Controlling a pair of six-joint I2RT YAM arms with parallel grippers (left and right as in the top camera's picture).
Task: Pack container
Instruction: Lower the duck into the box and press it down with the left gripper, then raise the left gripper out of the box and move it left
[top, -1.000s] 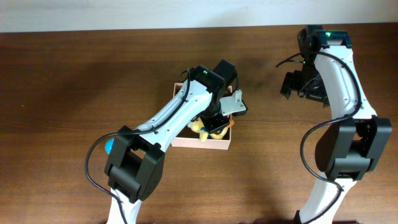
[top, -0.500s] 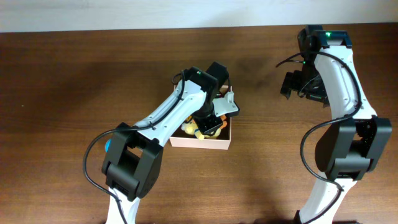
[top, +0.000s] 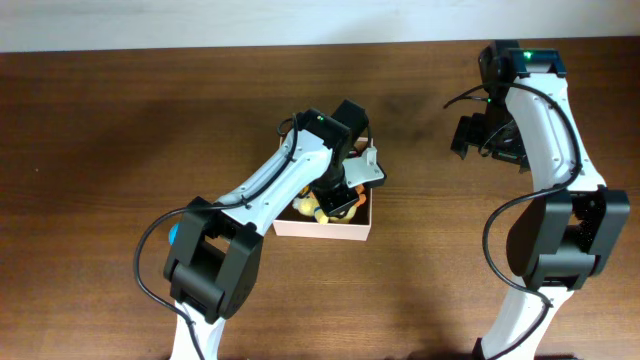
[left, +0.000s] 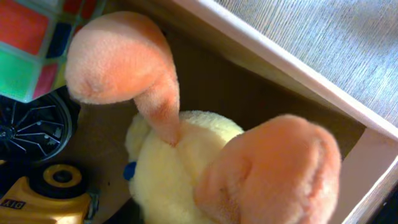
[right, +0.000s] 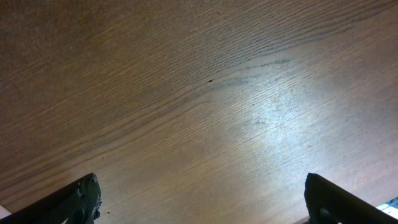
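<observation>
1. We judge the packing well along. The container (top: 325, 230) already holds several toys, and the left arm reaches down into it.
2. The container sits on the table (top: 100, 130) near its middle, under the left arm's wrist. It is well apart from the right arm.
3. In the left wrist view, a yellow plush (left: 180, 168) with orange limbs lies in the corner, close to the white wall. Whether it touches that wall we cannot tell.
4. Beside the plush we see a coloured puzzle cube (left: 31, 43), a black wheel (left: 28, 134) and a yellow toy vehicle (left: 50, 196). All three rest on the tan floor of the box.
5. The left gripper (top: 342, 200) holds the plush. It still grips the plush and has not let go.
6. The right gripper (right: 202, 202) has its jaws spread wide over bare wood, with nothing between them.
7. A small blue thing (top: 175, 233) lies on the table by the left arm's elbow, half hidden. We cannot tell what it is. If it is a toy, we judge that it remains to be packed, and settling the plush would be the only other step left.
</observation>
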